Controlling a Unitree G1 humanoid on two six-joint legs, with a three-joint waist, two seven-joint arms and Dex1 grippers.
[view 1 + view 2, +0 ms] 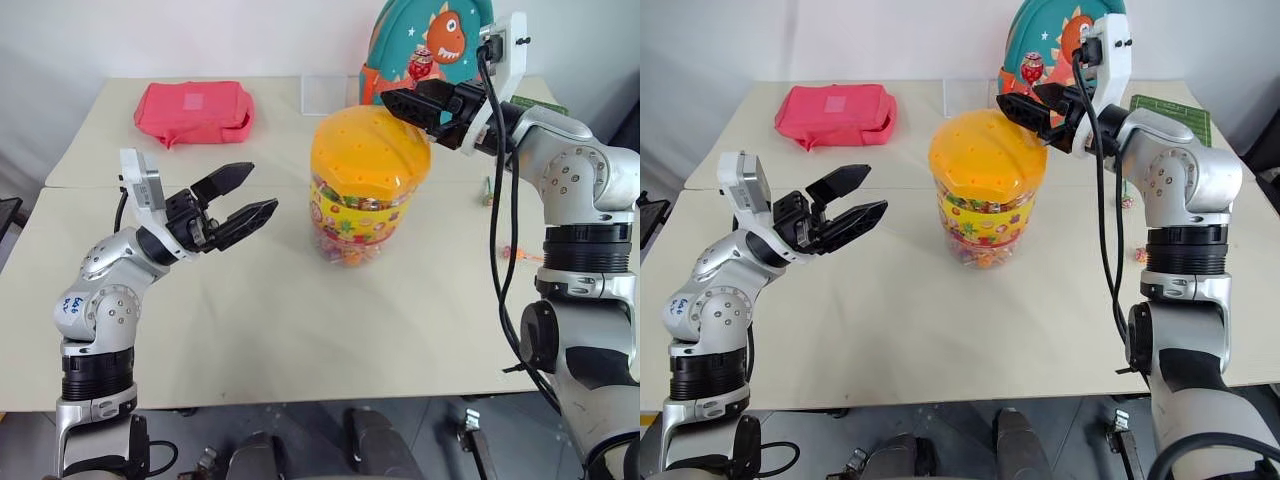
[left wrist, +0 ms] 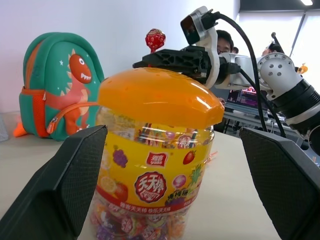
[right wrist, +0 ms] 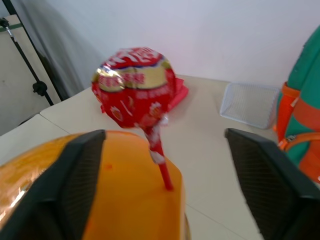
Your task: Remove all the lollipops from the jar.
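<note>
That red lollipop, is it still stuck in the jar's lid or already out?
In: the lollipop stands upright, stick in the jar's orange lid, between the right gripper's open fingers.

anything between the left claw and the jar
No. Bare tabletop separates the open left claw from the jar in the left eye view, and the left wrist view looks straight at the jar between its fingers.

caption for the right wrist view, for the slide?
Open right end effector straddling a red-wrapped lollipop standing in the jar's orange lid.
</note>
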